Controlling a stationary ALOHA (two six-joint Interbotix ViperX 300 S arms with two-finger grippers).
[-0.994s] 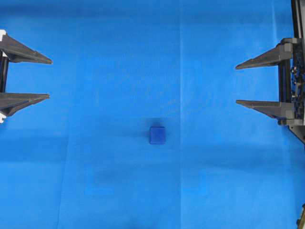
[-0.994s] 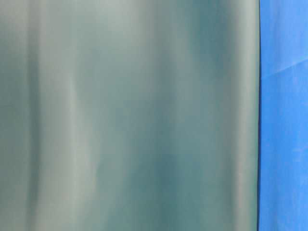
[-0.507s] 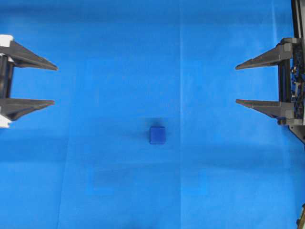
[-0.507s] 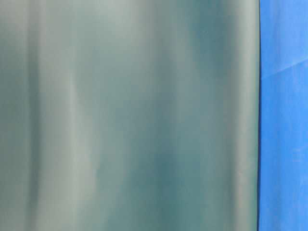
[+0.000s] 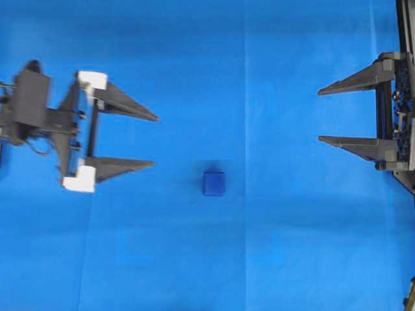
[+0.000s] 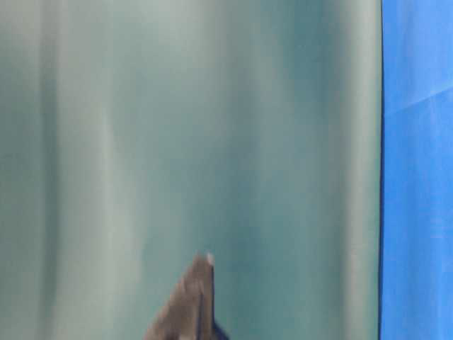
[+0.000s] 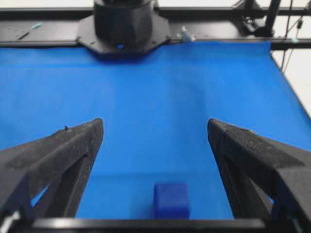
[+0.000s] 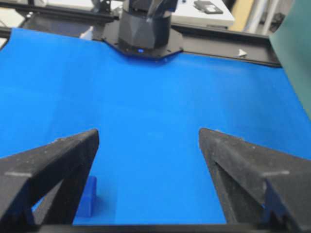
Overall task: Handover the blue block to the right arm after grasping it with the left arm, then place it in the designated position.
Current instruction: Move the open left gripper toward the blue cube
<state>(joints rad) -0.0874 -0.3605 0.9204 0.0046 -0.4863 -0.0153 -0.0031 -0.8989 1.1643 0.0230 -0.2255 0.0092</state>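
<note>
The blue block (image 5: 214, 183) lies on the blue cloth near the middle of the overhead view. My left gripper (image 5: 155, 140), with white brackets, is open and empty, its tips left of the block and a bit farther back. From the left wrist the block (image 7: 171, 200) shows low between the spread fingers of that gripper (image 7: 155, 127). At the right edge my right gripper (image 5: 320, 115) hangs open and empty, far from the block. In the right wrist view the block (image 8: 88, 196) peeks out beside the left finger of the open right gripper (image 8: 148, 136).
The blue cloth (image 5: 259, 58) covers the whole table. A teal-grey surface (image 6: 184, 142) fills the table-level view, with a dark finger tip (image 6: 191, 297) at the bottom. Black arm bases (image 7: 124, 24) (image 8: 146, 29) and a black frame stand at the cloth's far edges.
My left arm has swung in from the left edge toward the block, jaws still wide. A finger tip has come into the table-level view. The right arm and the block have not moved.
</note>
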